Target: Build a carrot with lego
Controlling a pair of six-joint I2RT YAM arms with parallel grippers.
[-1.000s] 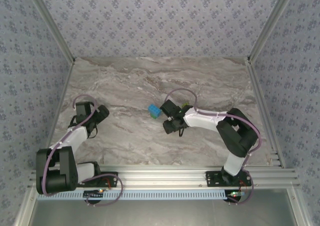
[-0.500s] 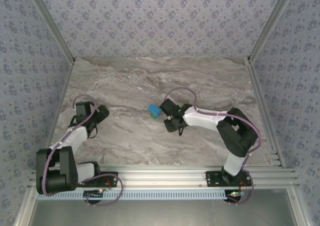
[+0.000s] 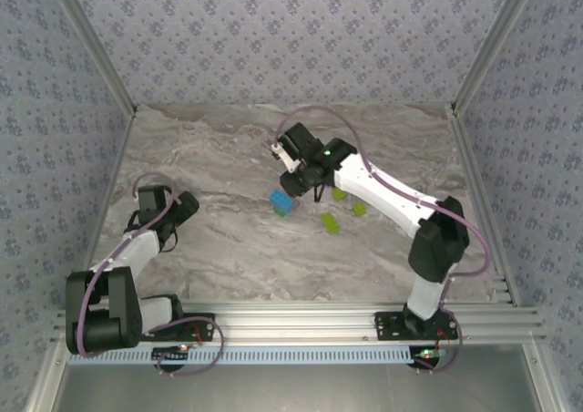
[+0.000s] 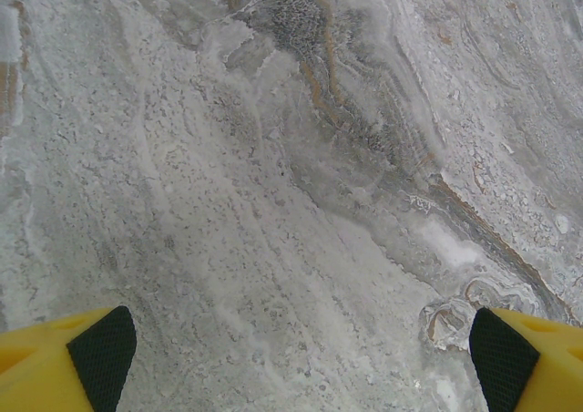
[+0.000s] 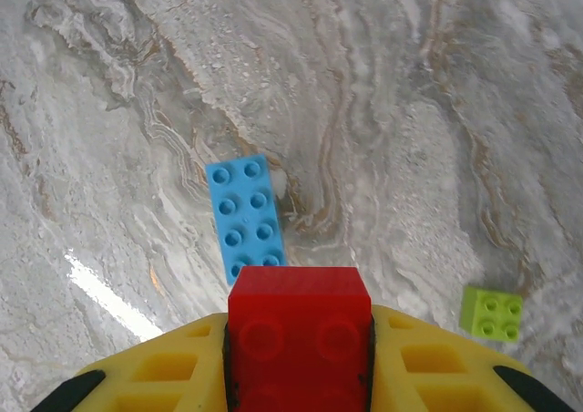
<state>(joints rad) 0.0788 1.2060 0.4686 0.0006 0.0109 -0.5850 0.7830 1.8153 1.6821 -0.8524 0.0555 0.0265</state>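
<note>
no readable text, no labels, no numbers anywhere

2 black-and-white arms (image 3: 137,248), purple cables (image 3: 310,109); yellow fingertips (image 4: 55,366), apparently black-padded.

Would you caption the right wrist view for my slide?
Right gripper holding a red brick over the table, light blue brick and yellow-green brick beyond.

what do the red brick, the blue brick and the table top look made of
The red brick: likely moulded plastic, smooth with a slight sheen. The blue brick: same plastic, round studs on top. The table top: looks like marble by its grey-brown veining, possibly printed laminate.
</note>
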